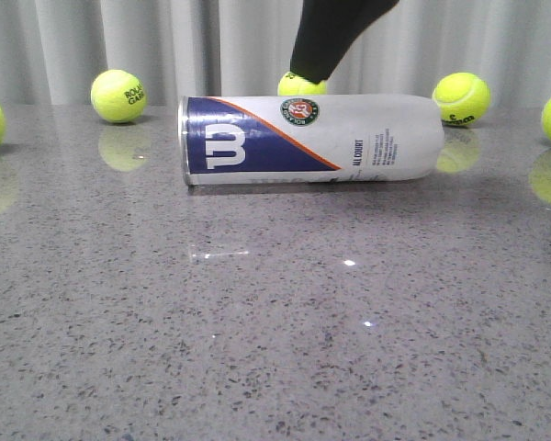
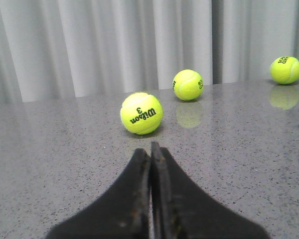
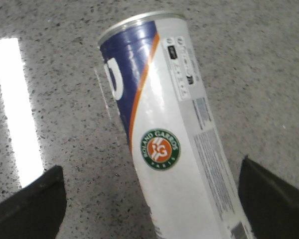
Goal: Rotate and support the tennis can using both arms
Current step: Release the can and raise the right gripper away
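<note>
I read a white "W" on the navy part of the tennis can (image 1: 312, 138), and "ROLAND GARROS PARIS" around its round logo (image 3: 160, 149). The nearest ball (image 2: 141, 113) in my left wrist view says "Wilson 3". One ball (image 1: 118, 96) at the worktop's back shows "ROLAND GARROS", partly cut off.

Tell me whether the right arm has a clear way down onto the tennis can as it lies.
Probably yes. The right end effector is open, its fingers spread on either side of the tennis can, which lies on its side on the table. Nothing else shows between them.
</note>
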Controlling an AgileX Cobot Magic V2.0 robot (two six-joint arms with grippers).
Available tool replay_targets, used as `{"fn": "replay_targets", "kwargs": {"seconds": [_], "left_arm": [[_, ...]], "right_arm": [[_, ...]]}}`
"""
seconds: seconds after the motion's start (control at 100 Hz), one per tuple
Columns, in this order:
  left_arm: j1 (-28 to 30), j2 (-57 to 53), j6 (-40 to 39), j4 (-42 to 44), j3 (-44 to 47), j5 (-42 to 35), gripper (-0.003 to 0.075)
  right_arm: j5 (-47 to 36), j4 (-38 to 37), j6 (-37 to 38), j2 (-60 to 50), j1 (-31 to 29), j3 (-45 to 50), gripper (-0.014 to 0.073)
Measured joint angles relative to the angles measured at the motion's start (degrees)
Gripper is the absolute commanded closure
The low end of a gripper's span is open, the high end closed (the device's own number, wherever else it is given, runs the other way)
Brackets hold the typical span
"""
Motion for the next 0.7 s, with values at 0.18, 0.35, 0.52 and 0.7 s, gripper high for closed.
{"fn": "replay_targets", "kwargs": {"seconds": [0.18, 0.35, 0.52, 0.7], "left_arm": [[0.0, 0.0, 0.0, 0.0, 0.0, 0.0, 0.0741], [0.0, 0.0, 0.0, 0.0, 0.0, 0.0, 0.0741], [0.0, 0.0, 0.0, 0.0, 0.0, 0.0, 0.0741], [0.0, 0.0, 0.0, 0.0, 0.0, 0.0, 0.0741]], "right_arm": [[0.01, -8.28, 15.4, -2.77, 0.0, 0.0, -0.0061], [0.12, -13.48, 27.93, -5.93, -0.82, 0.0, -0.0061], [0.45, -14.01, 32.52, -9.78, -4.08, 0.0, -0.0061], [1.16, -14.05, 33.65, -14.35, -8.44, 0.75, -0.0061]]}}
